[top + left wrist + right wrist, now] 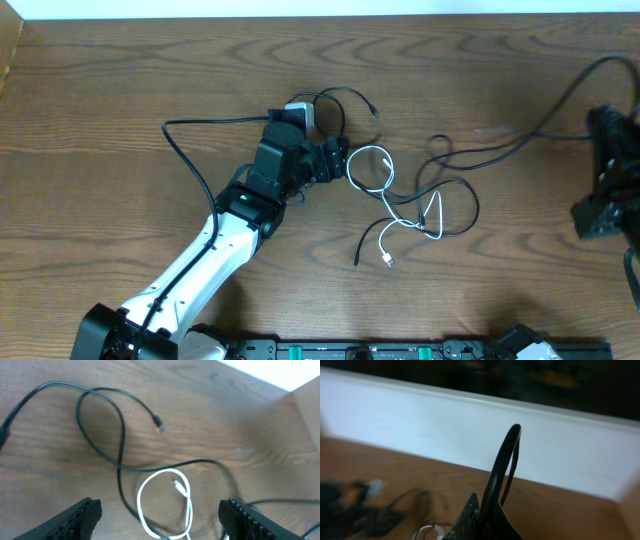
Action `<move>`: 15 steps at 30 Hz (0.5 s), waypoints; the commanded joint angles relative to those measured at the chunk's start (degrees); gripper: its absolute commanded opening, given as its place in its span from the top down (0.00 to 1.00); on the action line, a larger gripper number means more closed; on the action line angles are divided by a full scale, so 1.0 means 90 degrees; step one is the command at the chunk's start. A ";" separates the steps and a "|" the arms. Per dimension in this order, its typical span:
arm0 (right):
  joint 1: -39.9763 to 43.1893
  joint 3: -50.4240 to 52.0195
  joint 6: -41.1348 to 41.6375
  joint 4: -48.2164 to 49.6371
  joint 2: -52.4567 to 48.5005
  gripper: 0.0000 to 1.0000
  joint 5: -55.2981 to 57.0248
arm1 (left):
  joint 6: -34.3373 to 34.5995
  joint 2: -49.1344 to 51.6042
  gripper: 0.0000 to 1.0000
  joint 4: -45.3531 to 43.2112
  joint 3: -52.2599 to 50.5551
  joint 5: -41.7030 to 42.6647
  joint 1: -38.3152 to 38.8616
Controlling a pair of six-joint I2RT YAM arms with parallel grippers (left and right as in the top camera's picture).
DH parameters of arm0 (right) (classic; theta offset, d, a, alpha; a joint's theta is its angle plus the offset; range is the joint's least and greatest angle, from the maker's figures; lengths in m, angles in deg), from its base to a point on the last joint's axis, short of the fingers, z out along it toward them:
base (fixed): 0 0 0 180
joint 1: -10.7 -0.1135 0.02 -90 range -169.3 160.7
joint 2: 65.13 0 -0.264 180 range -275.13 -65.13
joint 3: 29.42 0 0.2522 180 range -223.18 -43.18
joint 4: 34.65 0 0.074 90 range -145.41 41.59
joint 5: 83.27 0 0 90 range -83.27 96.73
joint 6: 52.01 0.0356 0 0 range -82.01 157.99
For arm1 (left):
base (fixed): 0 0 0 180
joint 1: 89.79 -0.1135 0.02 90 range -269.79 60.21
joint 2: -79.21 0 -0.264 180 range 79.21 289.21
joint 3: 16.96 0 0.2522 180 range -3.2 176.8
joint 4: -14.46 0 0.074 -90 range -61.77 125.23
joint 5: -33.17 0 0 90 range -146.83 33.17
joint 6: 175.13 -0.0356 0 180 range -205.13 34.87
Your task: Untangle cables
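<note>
Wooden table (120, 70), tangled cables (122, 440)

The light is soft and even, coming from overhead. The wooden table (120, 80) looks warm, with barely a shadow under the cables (370, 148). In the left wrist view the wood's far corner washes out pale. The right wrist view is the poorest: the black cable (500, 470) near the lens is soft, the background smeared, the top dark.

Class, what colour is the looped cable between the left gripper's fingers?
The looped cable is white, clearest in the left wrist view.
</note>
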 commanded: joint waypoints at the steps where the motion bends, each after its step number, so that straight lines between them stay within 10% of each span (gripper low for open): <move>1: -0.0019 0.0000 0.0459 0.0039 -0.0134 0.99 0.1523 | -0.0039 -0.0007 0.19 0.0199 0.0046 -0.0075 -0.0034; 15: -0.0019 0.0000 -0.0707 0.0991 -0.1260 0.99 -0.2263 | -0.2069 -0.0005 0.19 0.0682 0.0046 0.3087 0.0194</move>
